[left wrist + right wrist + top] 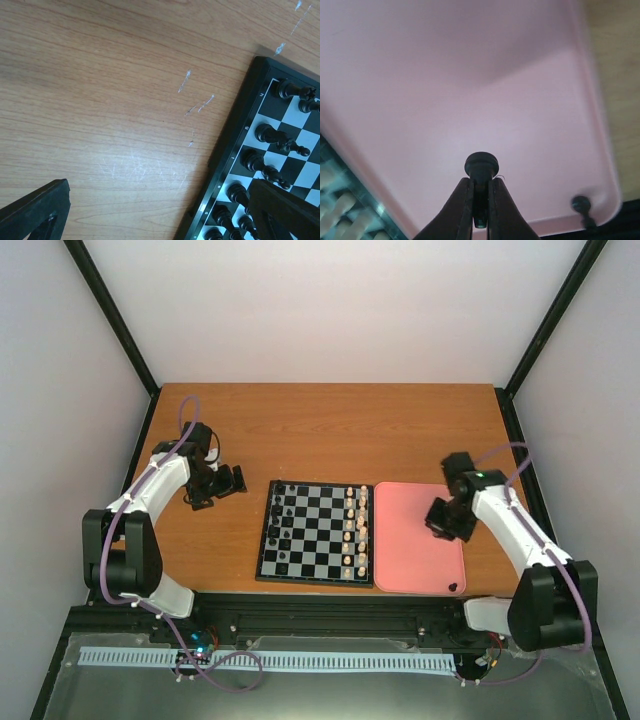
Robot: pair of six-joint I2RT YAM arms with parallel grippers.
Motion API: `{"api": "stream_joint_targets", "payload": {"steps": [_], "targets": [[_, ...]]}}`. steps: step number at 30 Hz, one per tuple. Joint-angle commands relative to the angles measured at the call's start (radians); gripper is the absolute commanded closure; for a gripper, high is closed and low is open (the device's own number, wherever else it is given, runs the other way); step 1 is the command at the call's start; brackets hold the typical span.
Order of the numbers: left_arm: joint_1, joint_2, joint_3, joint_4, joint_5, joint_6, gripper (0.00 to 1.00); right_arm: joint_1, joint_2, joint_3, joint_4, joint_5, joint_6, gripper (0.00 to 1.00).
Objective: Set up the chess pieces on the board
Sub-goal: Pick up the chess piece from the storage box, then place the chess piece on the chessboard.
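Chess pieces [281, 530]: black men line the board's [310, 582] left edge.
Right end effector [480, 186]: clamped on one black pawn [481, 164] over pink tray [420, 75].
Left end effector [157, 187]: wide apart, empty, beside board.

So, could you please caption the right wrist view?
Right gripper holds a small black chess piece over the pink rectangular tray.

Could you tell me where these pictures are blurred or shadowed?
Top external: even light, the chess pieces tiny and soft. Left wrist: table grain sharp, pale scratches glinting, the left hand dark and soft. Right wrist: a broad shadow crosses the pink tray; the cream pieces at lower left are blurred.
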Motion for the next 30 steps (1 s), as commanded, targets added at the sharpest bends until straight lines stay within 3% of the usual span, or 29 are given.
{"api": "stream_joint_targets", "payload": {"steps": [1, 6, 11, 20, 30], "targets": [[-0.006, -0.006, 0.02, -0.004, -0.013, 0.002, 0.0, 0.288, 0.047, 0.143, -0.037, 0.023, 0.094, 0.97], [-0.005, -0.004, 0.031, -0.012, -0.016, 0.002, 0.0, 0.654, 0.259, 0.453, -0.088, 0.091, 0.142, 0.97], [-0.006, -0.009, 0.032, -0.011, -0.032, 0.004, 0.0, 0.881, 0.513, 0.795, -0.151, 0.104, 0.091, 0.97], [-0.005, -0.026, 0.024, -0.01, -0.038, 0.003, 0.0, 1.062, 0.903, 1.263, -0.291, 0.045, -0.047, 0.97], [-0.006, -0.045, 0.013, -0.004, -0.023, -0.003, 0.0, 1.13, 1.027, 1.346, -0.289, -0.058, -0.083, 0.97]]}}
